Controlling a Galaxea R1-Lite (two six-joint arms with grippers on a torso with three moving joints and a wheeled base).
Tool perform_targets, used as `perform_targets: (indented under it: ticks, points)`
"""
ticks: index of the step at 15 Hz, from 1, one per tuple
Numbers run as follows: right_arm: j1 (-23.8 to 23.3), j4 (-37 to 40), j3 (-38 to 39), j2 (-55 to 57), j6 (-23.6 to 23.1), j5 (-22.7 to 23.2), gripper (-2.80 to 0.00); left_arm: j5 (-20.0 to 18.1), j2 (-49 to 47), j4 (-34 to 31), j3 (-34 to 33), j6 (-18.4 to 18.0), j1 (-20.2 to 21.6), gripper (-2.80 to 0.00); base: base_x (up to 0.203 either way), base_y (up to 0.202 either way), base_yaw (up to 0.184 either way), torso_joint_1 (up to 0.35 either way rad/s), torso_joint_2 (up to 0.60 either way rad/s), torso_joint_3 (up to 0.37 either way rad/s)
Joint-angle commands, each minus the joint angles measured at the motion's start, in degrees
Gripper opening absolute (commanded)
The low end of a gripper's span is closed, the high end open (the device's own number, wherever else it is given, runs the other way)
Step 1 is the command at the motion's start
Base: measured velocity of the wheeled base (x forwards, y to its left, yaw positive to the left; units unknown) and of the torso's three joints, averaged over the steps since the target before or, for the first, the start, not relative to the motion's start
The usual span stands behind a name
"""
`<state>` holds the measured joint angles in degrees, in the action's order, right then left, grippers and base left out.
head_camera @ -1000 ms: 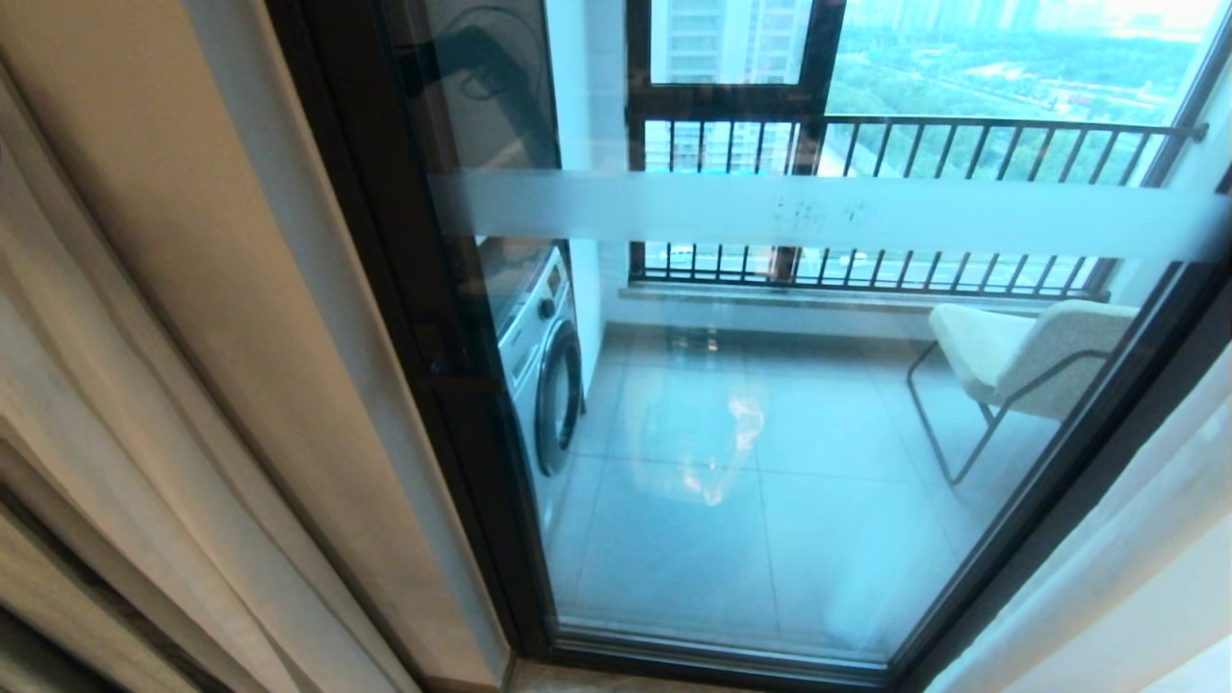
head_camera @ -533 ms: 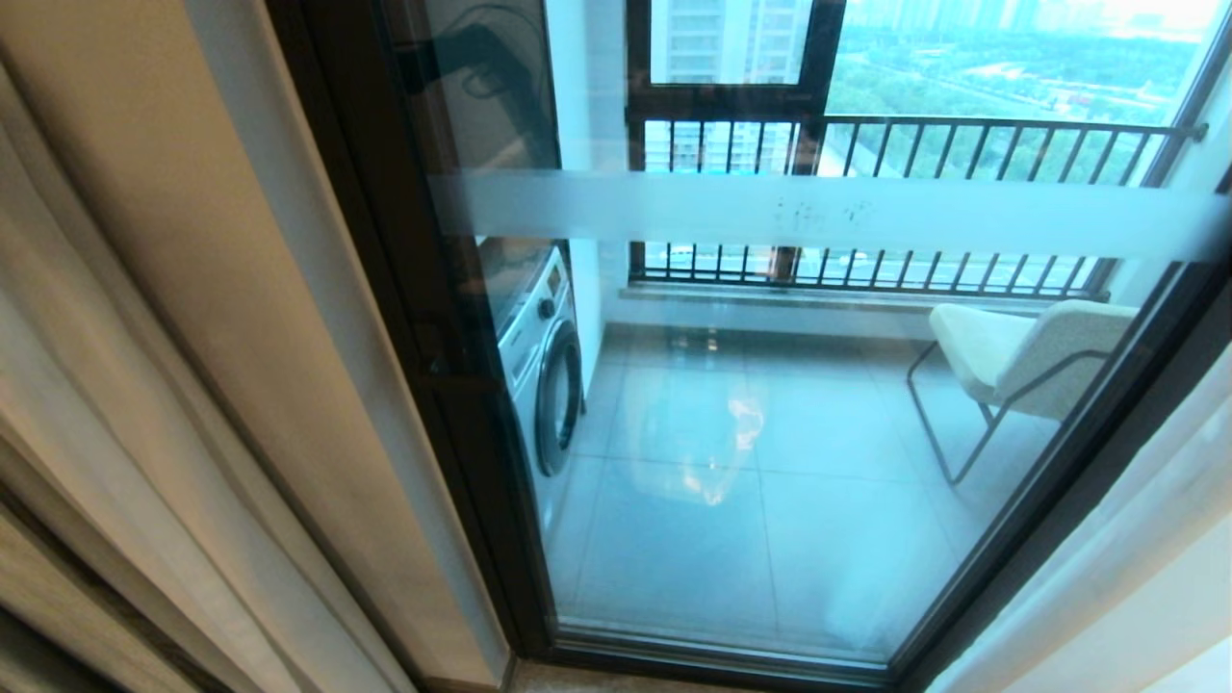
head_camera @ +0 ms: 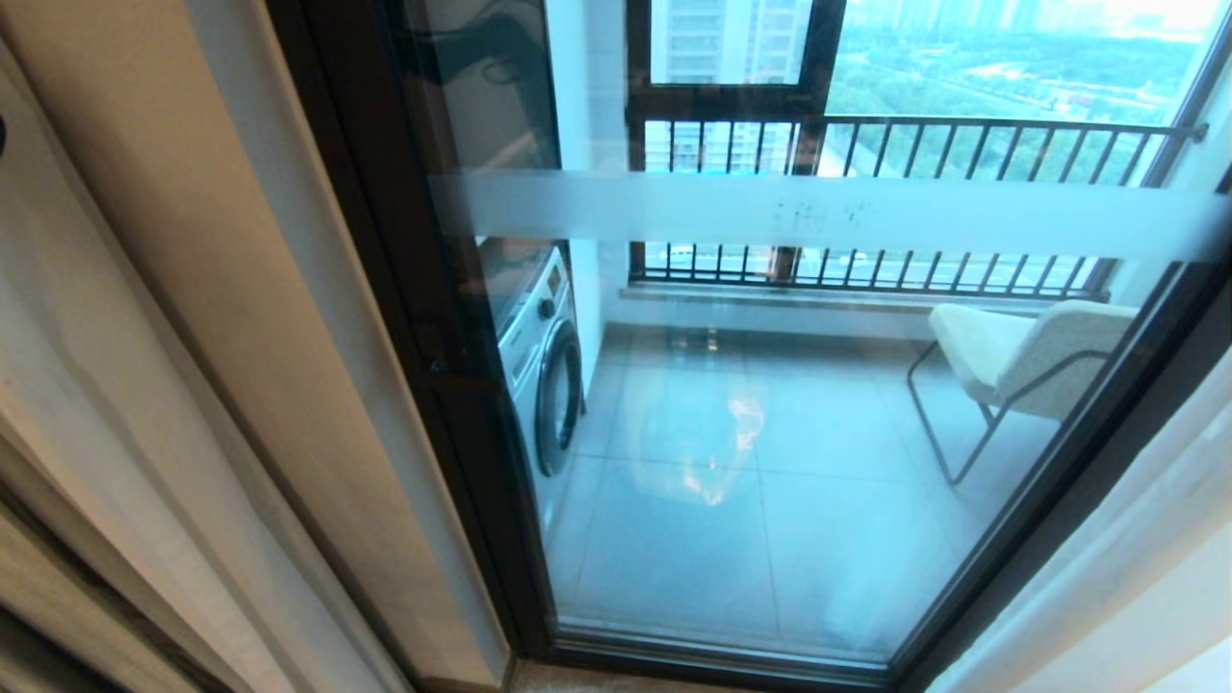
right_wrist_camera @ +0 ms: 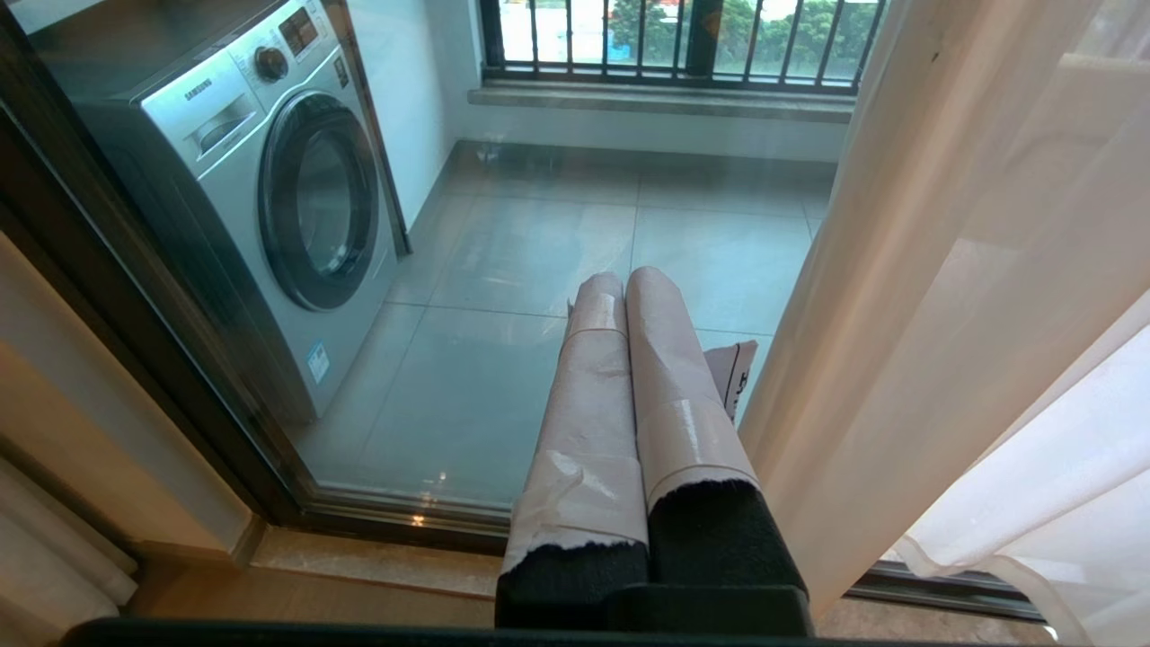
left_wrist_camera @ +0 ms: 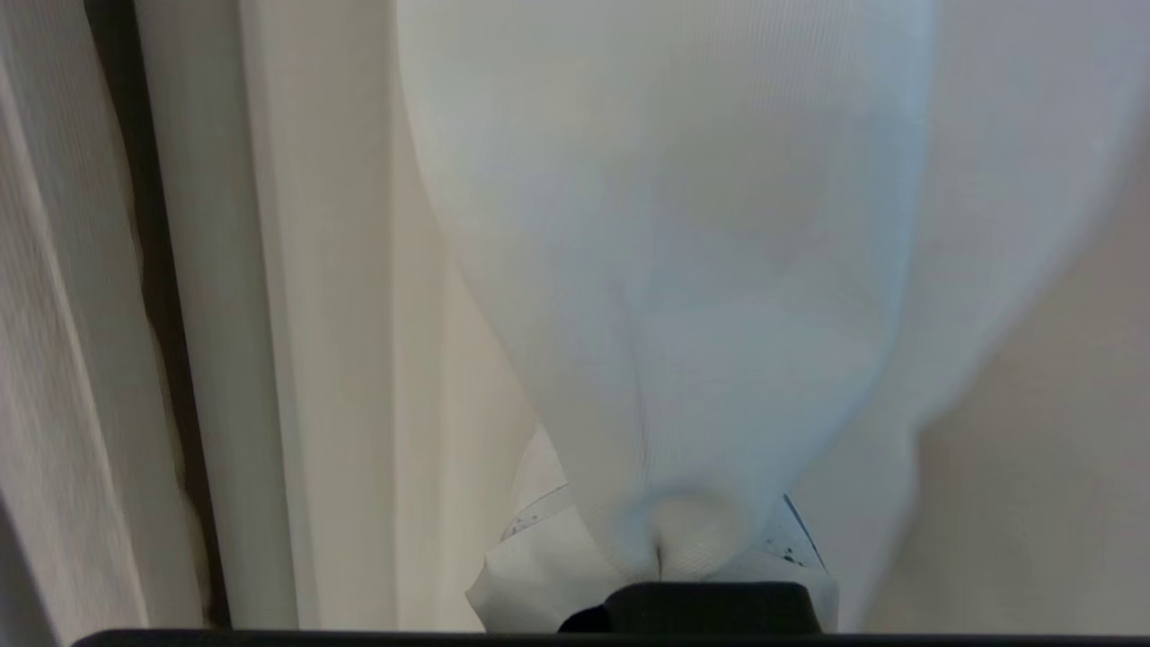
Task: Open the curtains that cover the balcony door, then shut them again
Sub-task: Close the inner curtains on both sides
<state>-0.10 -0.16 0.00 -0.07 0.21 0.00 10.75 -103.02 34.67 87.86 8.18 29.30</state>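
Observation:
The balcony door [head_camera: 770, 212] stands uncovered in the head view, glass with a frosted band in a dark frame [head_camera: 423, 385]. The curtains hang gathered at both sides, cream folds on the left [head_camera: 144, 385] and a sheer panel on the right [head_camera: 1136, 577]. No arm shows in that view. In the left wrist view my left gripper [left_wrist_camera: 660, 553] is shut on a pinch of sheer white curtain [left_wrist_camera: 665, 225], which drapes over its fingers. My right gripper [right_wrist_camera: 624, 283] hangs low before the glass, taped fingers pressed together and holding nothing, beside the right curtain [right_wrist_camera: 943, 270].
Behind the glass stand a washing machine [head_camera: 544, 366] on the left, a white chair [head_camera: 1030, 356] on the right and a black railing [head_camera: 962, 144] at the back. The door's floor track [right_wrist_camera: 404, 517] runs just ahead of the right gripper.
The left curtain folds have shifted and smoothed at the head view's left edge. The dark reflection at the top of the glass has moved. The door and the right curtain have stayed put.

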Motion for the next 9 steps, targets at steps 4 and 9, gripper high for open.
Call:
perform_targets:
  ticks: [4,9]
  points:
    - [0.0,0.0,0.0,0.1,0.0,0.0,-2.8,0.1,10.6,0.2,-8.1,0.0,-5.2,-2.8,0.0,0.0,0.0,0.0,0.0,0.0]
    - [0.0,0.0,0.0,0.1,0.0,0.0,-2.8,-0.2,17.3,0.1,-14.9,-1.2,-9.2,-2.8,0.0,0.0,0.0,0.0,0.0,0.0]
